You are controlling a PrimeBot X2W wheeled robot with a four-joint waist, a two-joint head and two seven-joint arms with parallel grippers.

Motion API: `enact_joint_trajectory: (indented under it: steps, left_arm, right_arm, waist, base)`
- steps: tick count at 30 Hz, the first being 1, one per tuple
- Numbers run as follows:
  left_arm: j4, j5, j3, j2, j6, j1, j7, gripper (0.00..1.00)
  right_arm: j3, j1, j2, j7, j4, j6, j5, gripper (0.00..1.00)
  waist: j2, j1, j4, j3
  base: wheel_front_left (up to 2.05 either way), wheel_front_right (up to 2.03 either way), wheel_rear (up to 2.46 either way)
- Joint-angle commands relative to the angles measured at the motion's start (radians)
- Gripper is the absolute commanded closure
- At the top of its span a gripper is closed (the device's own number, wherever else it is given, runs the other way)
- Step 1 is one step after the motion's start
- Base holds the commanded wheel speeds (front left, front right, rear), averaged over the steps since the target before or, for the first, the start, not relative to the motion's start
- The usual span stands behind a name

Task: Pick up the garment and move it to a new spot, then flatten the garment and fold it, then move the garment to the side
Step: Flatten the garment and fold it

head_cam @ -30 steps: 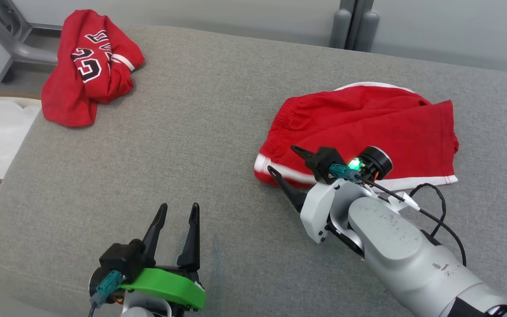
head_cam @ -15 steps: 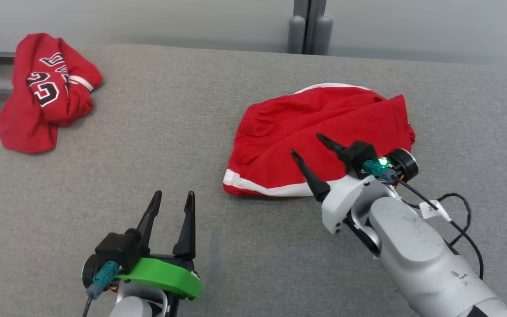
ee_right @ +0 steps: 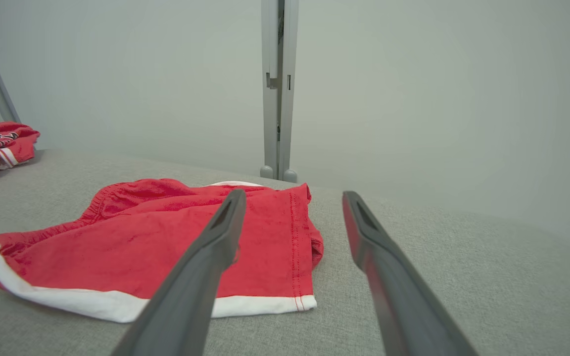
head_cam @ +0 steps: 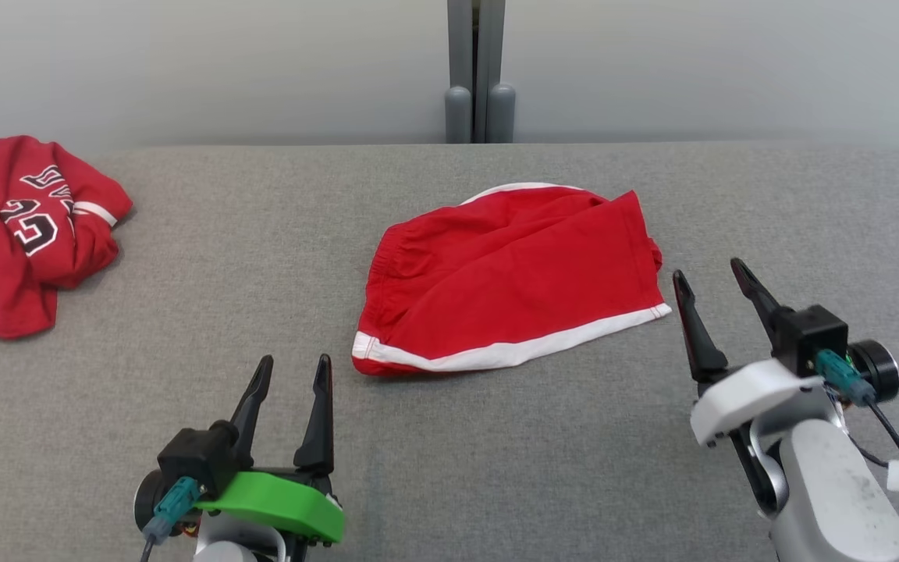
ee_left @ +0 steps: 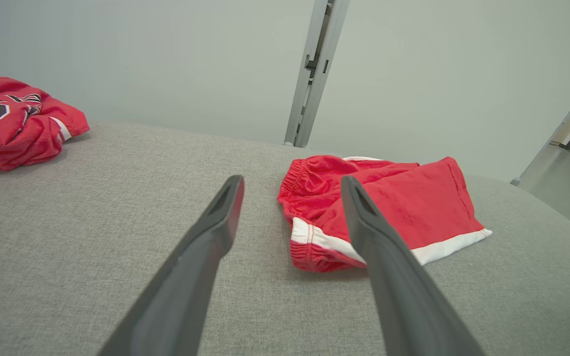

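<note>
Looking down from the head, we see our left gripper (head_cam: pixel 294 360) spread wide and empty over the grey cushion (head_cam: pixel 223 257). The folded red shorts (head_cam: pixel 508 277), the garment of the task, lie ahead of it and toward our right, apart from its fingertips. Our right gripper (head_cam: pixel 707 269) stands just beside the shorts' white-trimmed corner, on their outer side, jaws parted and holding nothing. A strip of bare cushion shows between its nearer finger and the cloth. Both grippers' tips hang well above the cushion.

From the right wrist, our own nearer finger crosses the shorts and hides a band of red cloth and white hem. From the left wrist, one finger covers part of the hem in the same way. A curved white trim peeks from behind the shorts' far edge, but what lies under the top layer is hidden.

Well off beyond the left gripper's outer side sits a crumpled red jersey (head_cam: pixel 28 226). Its black-and-white lettering is broken by folds and unreadable, and the frame edge cuts it. Both wrists run out of the bottom edge, and the grey post (head_cam: pixel 474 70) behind the cushion is cut off at the top.
</note>
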Motion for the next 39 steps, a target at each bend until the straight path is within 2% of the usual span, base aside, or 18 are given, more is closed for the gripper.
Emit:
enact_joint_trajectory:
  steps: [1,7,14,31,34,39]
  left_arm:
    - [0.000,-0.004,0.007,0.003,0.001,0.019,0.001,0.00]
    - [-0.010,-0.015,0.028,0.003,0.012,0.067,0.001,0.00]
    - [-0.020,-0.005,0.053,0.003,0.012,0.112,0.001,0.00]
    - [0.003,-0.001,0.046,0.003,0.011,0.102,0.001,0.00]
    - [0.037,0.017,0.035,0.003,0.005,0.074,0.001,0.00]
    - [0.150,-0.005,-0.013,0.041,-0.008,-0.025,0.041,0.00]
  right_arm:
    - [-0.016,0.041,-0.003,-0.004,-0.022,-0.001,0.001,0.00]
    - [-0.068,0.166,-0.003,-0.005,-0.105,-0.001,0.028,0.00]
    - [-0.073,0.252,-0.003,-0.005,-0.142,-0.001,0.064,0.00]
    - [-0.048,0.264,-0.003,-0.005,-0.127,-0.001,0.064,0.00]
    - [-0.046,0.261,-0.003,-0.005,-0.125,-0.001,0.065,0.00]
    - [-0.035,0.251,-0.003,-0.005,-0.119,-0.001,0.056,0.00]
  waist:
    - [0.0000,0.0000,-0.020,-0.024]
    - [0.0000,0.0000,-0.038,-0.041]
    - [0.0000,0.0000,-0.051,-0.053]
    - [0.0000,0.0000,-0.050,-0.054]
    - [0.0000,0.0000,-0.052,-0.050]
    - [0.0000,0.0000,-0.061,-0.037]
  base:
    - [0.00,0.00,0.00]
    - [0.00,0.00,0.00]
    - [0.00,0.00,0.00]
    - [0.00,0.00,0.00]
    - [0.00,0.00,0.00]
    - [0.00,0.00,0.00]
